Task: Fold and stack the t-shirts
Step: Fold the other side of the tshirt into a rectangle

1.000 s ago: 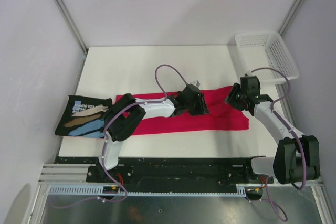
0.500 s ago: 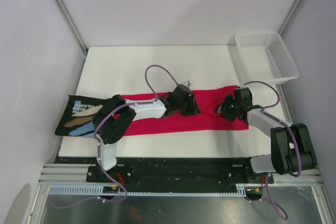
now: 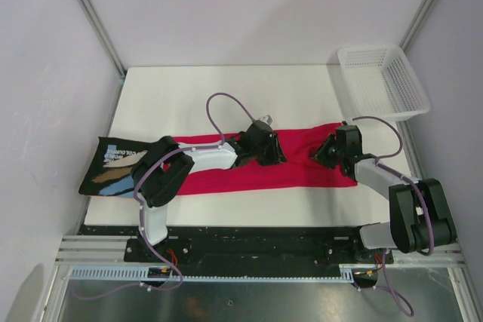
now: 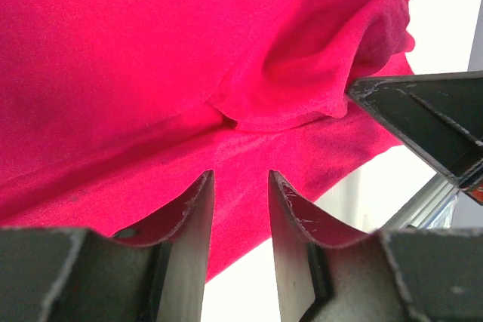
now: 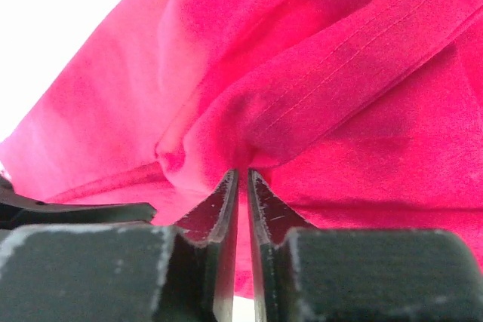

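The crimson-pink t-shirt [image 3: 226, 175] lies as a long strip across the white table [image 3: 226, 96]. The black t-shirt [image 3: 117, 167] with its light print lies folded at the table's left edge. My left gripper [image 3: 278, 153] is low over the middle of the crimson shirt. It stands open [image 4: 240, 179], with only cloth [image 4: 151, 58] and table showing past the gap. My right gripper [image 3: 323, 154] sits at the shirt's right part. Its jaws [image 5: 242, 173] are nearly together, pinching a raised fold of crimson cloth [image 5: 317, 103] at their tips.
A white mesh basket [image 3: 377, 49] stands at the table's far right corner. Grey walls and metal posts close in the back and both sides. One right finger [image 4: 423, 118] shows at the right of the left wrist view, close to the left gripper.
My right gripper has dropped down and left onto the crimson shirt, and its jaws have closed on a fold. The left gripper shifted slightly left, then held still and open.
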